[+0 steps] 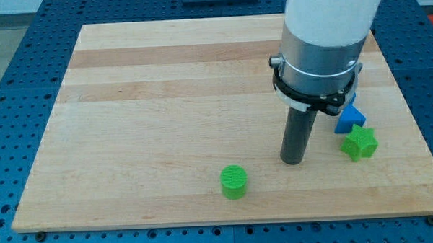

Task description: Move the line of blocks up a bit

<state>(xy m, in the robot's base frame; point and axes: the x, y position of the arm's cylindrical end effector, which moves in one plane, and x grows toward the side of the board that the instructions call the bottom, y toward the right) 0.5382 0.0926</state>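
My tip [293, 161] rests on the wooden tabletop [165, 101] in the near right part of the scene, left of a green star-shaped block [359, 143] and right of a green cylinder [234, 181], touching neither. A blue block [351, 117], roughly triangular, sits just beyond the star, nearly touching it; a sliver of blue further back, under the arm's collar, may be another block, but I cannot tell. The line to be moved seems to be this short column at the right edge, partly hidden by the arm, so its full length is unclear. Judging by its place in the near half, the shift toward the far side looks not yet done; each block likely needs a push from its near side. There is no pincer here, only the rod, and no containers are in view.
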